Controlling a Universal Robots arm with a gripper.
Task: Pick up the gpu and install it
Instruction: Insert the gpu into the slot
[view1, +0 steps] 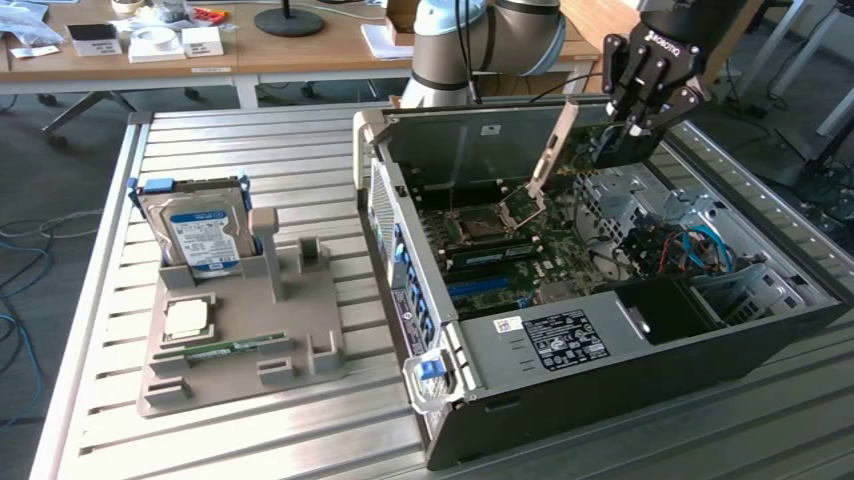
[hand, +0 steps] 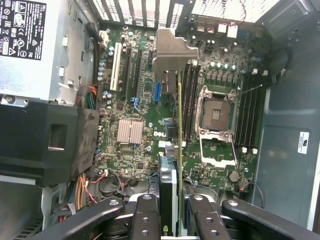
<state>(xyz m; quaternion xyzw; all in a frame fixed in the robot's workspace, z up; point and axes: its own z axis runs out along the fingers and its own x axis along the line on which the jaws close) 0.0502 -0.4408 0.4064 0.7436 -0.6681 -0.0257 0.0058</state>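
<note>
Wrist view has the gpu (hand: 168, 175) edge-on between my fingers (hand: 145, 220). My gripper (hand: 174, 222) is clenched on the card, one finger on each flat face, near the end closest to the camera. From that grip the card runs away from me, and its silver bracket is at the far end, by the vented rear wall of the computer case (hand: 285, 150). Beneath it lies the motherboard (hand: 112, 125). The card's line falls between the long expansion slots (hand: 125, 70) on one side and the memory slots (hand: 187, 100) and open CPU socket (hand: 217, 117) on the other (I cannot tell whether its lower edge touches the board). In the exterior view my gripper (view1: 630, 128) hangs over the far corner of the open case (view1: 587, 400), and the gpu (view1: 622, 148) shows as a dark piece just under the fingertips, above the motherboard (view1: 534, 260). Well apart, toward the exterior view's left, a grey holder (view1: 287, 290) sits on the bench (view1: 267, 430) with a hard drive (view1: 200, 235) standing upright in it and a green memory stick (view1: 227, 350) lying in it.
</note>
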